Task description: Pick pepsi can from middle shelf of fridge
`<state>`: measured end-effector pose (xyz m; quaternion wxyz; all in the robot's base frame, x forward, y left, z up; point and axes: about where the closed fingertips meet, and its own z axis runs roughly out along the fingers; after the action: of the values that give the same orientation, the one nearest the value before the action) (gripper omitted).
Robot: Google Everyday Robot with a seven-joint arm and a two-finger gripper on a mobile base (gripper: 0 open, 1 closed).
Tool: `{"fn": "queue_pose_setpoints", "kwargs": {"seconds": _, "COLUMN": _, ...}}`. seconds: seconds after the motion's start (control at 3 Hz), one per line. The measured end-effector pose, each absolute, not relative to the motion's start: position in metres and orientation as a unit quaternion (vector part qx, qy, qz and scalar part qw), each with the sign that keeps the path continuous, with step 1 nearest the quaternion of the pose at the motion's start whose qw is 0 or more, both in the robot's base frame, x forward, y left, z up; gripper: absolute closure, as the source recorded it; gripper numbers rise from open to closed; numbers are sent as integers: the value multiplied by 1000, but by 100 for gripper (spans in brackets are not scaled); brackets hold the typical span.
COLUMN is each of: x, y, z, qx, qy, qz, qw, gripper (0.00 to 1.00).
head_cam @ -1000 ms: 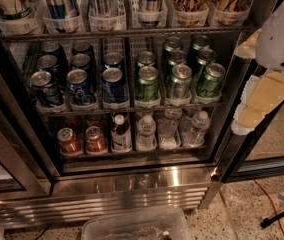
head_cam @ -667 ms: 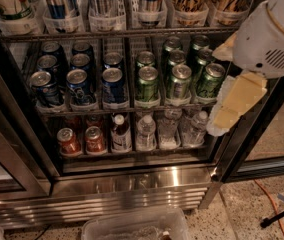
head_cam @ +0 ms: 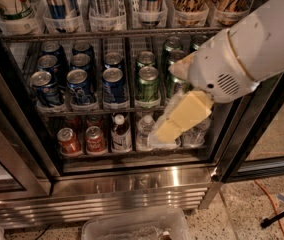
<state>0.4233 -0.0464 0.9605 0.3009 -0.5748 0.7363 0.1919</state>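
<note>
Aim for the front pepsi can (head_cam: 113,85), third lane of the middle shelf (head_cam: 57,111) in the fridge (head_cam: 132,186), just beside the green cans (head_cam: 147,83). Bring the gripper (head_cam: 177,119) across from the green lanes, square up, approach level, grip mid-body. Open or closed: open. Counted: about eight pepsi cans, at least five green, two red cans (head_cam: 82,140), two bottles (head_cam: 121,133) in clear sight.

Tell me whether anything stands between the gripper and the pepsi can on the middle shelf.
Nothing visible does. The gripper hangs in front of the fridge's right lanes. The nearest pepsi can stands front-row on the middle shelf, its front uncovered. A green can stands close beside it, toward the gripper.
</note>
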Motion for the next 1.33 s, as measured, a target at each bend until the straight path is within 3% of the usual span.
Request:
{"fn": "queue_pose_setpoints", "kwargs": {"seconds": 0.67, "x": 411, "y": 8, "z": 925, "qx": -499, "qy": 703, "qz": 295, "qw": 412, "gripper": 0}}
{"fn": "queue_pose_setpoints", "kwargs": {"seconds": 1.0, "x": 406, "y": 41, "z": 938, "qx": -463, "qy": 660, "qz": 387, "qw": 447, "gripper": 0}}
{"fn": "queue_pose_setpoints", "kwargs": {"seconds": 1.33, "x": 401, "y": 60, "z": 957, "qx": -444, "qy": 645, "qz": 428, "qw": 451, "gripper": 0}}
